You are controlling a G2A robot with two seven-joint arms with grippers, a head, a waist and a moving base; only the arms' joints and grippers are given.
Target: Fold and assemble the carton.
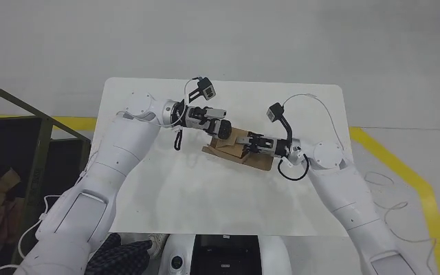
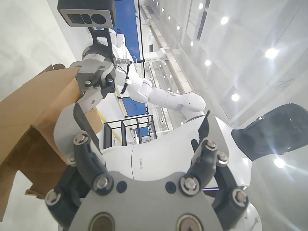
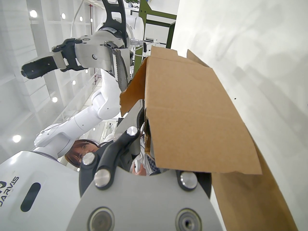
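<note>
— What are you built from?
— White glossy shells on my left arm [image 1: 117, 158] and right arm [image 1: 344, 185], and a shiny black head [image 2: 272, 131].
— And at the wrist?
— My left gripper [image 2: 142, 110] has a grey metal plate [image 2: 144, 205] with round silver screws [image 2: 103, 183]; its 2 fingers [image 2: 83, 121] are black with toothed edges.
— Any wiring?
— A black box camera [image 2: 86, 8] on a black bracket [image 2: 99, 41] above each wrist, a thin white cable [image 1: 309, 95], and a black cable [image 1: 292, 175] by my right wrist.
</note>
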